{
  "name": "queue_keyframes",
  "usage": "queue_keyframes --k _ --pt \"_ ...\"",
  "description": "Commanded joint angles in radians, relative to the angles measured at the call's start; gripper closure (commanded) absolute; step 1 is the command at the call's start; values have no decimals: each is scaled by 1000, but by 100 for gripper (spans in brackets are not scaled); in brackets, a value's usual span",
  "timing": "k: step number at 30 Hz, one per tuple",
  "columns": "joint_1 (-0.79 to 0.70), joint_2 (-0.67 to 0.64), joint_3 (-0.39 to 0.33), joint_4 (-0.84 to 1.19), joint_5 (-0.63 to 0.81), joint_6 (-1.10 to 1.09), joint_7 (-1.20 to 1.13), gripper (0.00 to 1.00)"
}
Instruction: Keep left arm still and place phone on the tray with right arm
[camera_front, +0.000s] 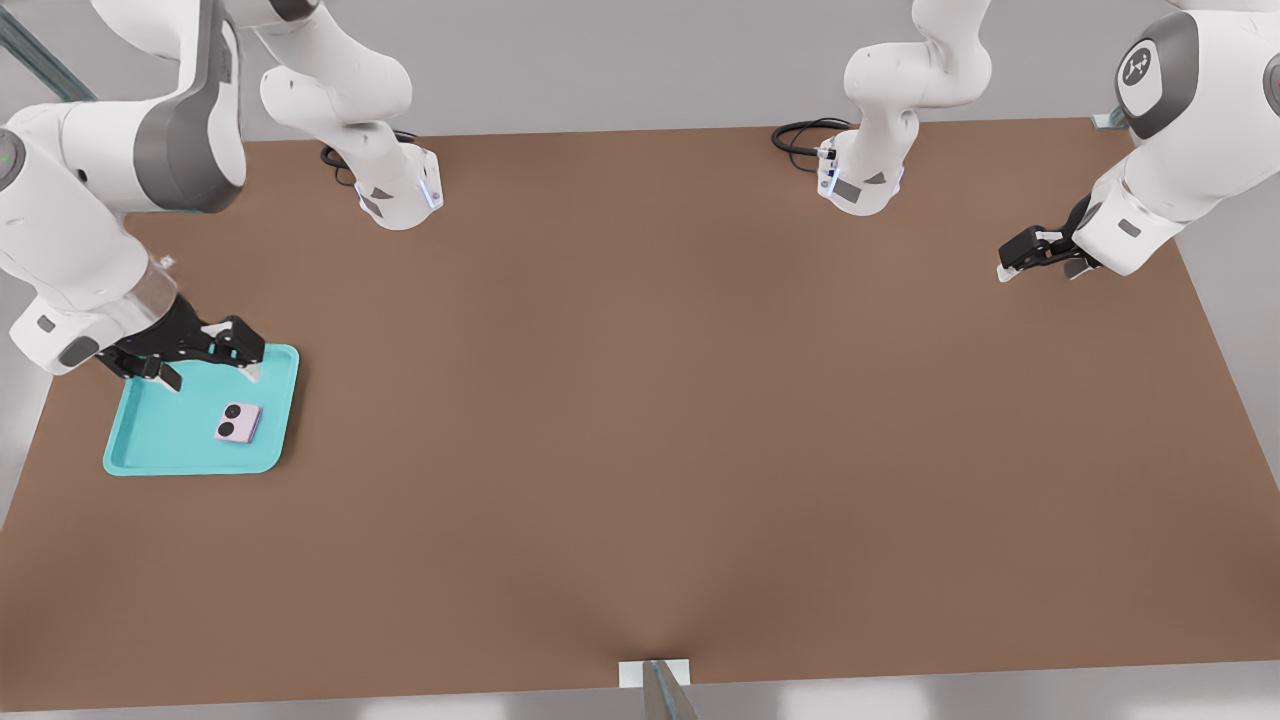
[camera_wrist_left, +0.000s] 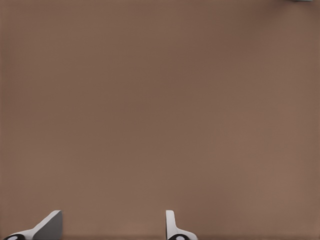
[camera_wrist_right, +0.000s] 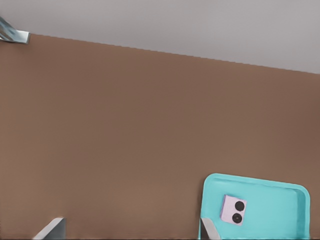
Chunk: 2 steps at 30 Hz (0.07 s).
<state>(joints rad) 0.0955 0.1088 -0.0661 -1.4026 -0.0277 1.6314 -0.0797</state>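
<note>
The turquoise tray (camera_front: 160, 435) lies near the front view's left table edge. On it, lying flat with both black lenses up, is the pale lilac phone (camera_front: 238, 423). My gripper (camera_front: 212, 377) hovers over the tray's far rim, open and holding nothing, a short way off the phone. The right wrist view shows the tray (camera_wrist_right: 275, 210), the phone (camera_wrist_right: 233, 210) resting free inside it, and my gripper (camera_wrist_right: 130, 232) with its fingertips (camera_wrist_right: 51, 230) spread wide apart.
The brown table (camera_front: 640, 420) stretches to the front view's right. Two arm bases (camera_front: 400, 195) (camera_front: 860, 180) with black cables stand at the far edge. The parked arm's gripper (camera_front: 1040, 255) hangs at far right. A small bracket (camera_front: 655, 675) sits on the near edge.
</note>
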Motion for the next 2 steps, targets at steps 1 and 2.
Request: queue_keyframes --k 1,2 --pt "7 -3 -3 -9 5 -108 12 0" --pt "12 -11 -4 -24 6 -100 17 0"
